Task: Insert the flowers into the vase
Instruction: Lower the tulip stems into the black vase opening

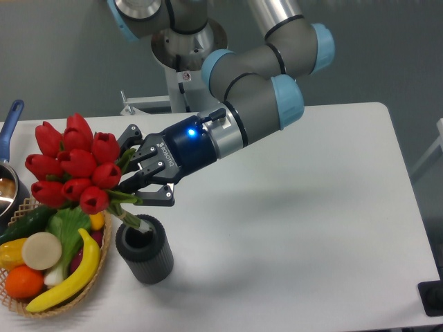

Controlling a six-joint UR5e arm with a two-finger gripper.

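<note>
My gripper (140, 176) sits left of centre in the frame, its fingers clenched around the green stems of the flowers (71, 166). The bunch leans out to the left of my fingers – red tulip buds packed tight, filling the left-middle of the picture and hanging over the upper edge of the basket (104, 257). The stems run down and to the right from the buds, and their cut ends reach the mouth of the vase (145, 249); the tips look to be just at or inside the rim, though I cannot tell how deep they go. The bunch is tilted, not upright, with the buds well to the left of the vase opening.

The vase stands upright on the white table (311, 207), lower left of centre, a dark ribbed cylinder just to the right of the basket. The basket in the lower-left corner holds a banana (69, 277), an orange (25, 282), a pale round piece and some green vegetables.

At the far left edge a pot (8, 187) shows partly, its blue handle rising toward the upper left. A blue light glows on my wrist – just behind the fingers – and my arm runs up and right from there toward the top centre of the frame.
</note>
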